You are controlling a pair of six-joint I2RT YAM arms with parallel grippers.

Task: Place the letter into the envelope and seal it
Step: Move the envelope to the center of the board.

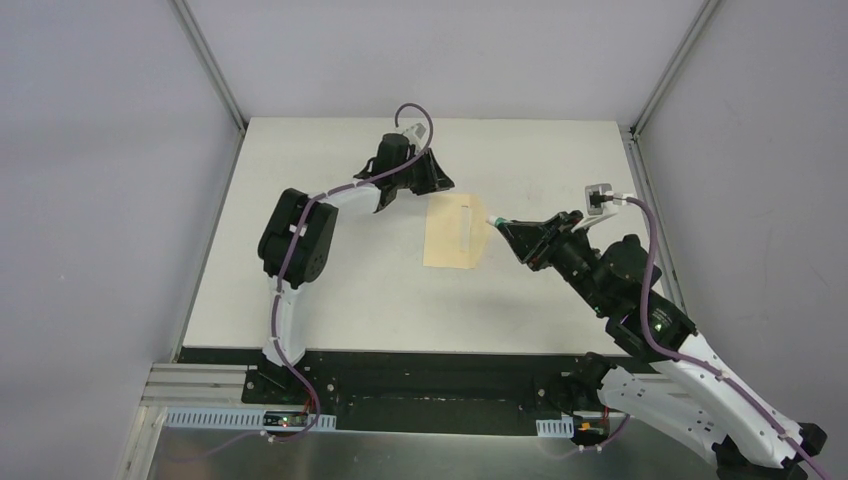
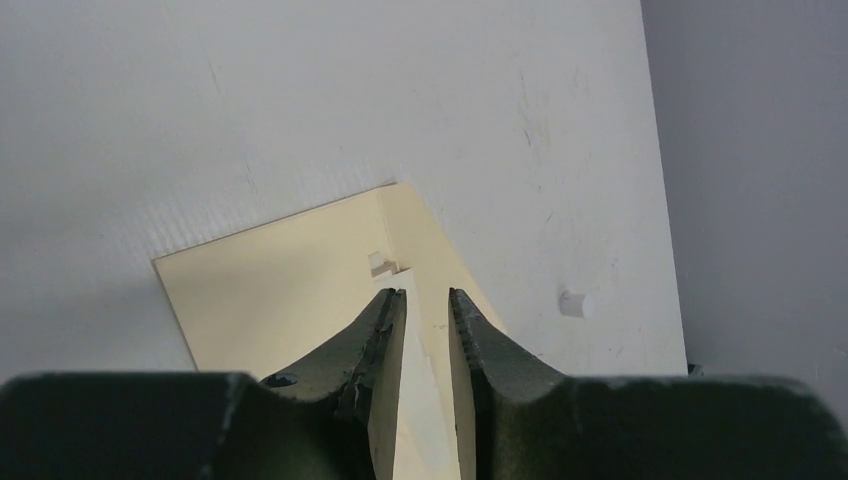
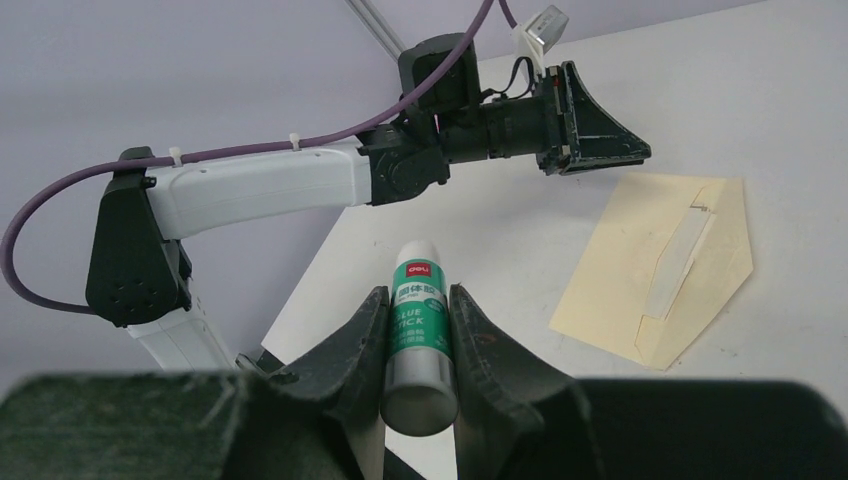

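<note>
The yellow-tan envelope (image 1: 447,235) lies flat mid-table, with a paler strip (image 3: 680,262) running along its flap fold. The letter is hidden from view. My left gripper (image 2: 428,293) hovers over the envelope's far edge (image 2: 390,215). Its jaws stand a narrow gap apart with nothing between them. My right gripper (image 3: 418,292) is shut on a green-and-white glue stick (image 3: 418,330). In the top view the stick's tip (image 1: 494,221) points at the envelope's right, flap-side edge, close to it. From the right wrist view the left gripper (image 3: 625,150) shows above the envelope's far corner.
A small white cap (image 2: 574,304) stands on the table just right of the envelope. Grey walls and metal frame rails (image 1: 210,60) close in the white table (image 1: 330,290) on three sides. The left arm's elbow (image 1: 295,240) sits left of the envelope.
</note>
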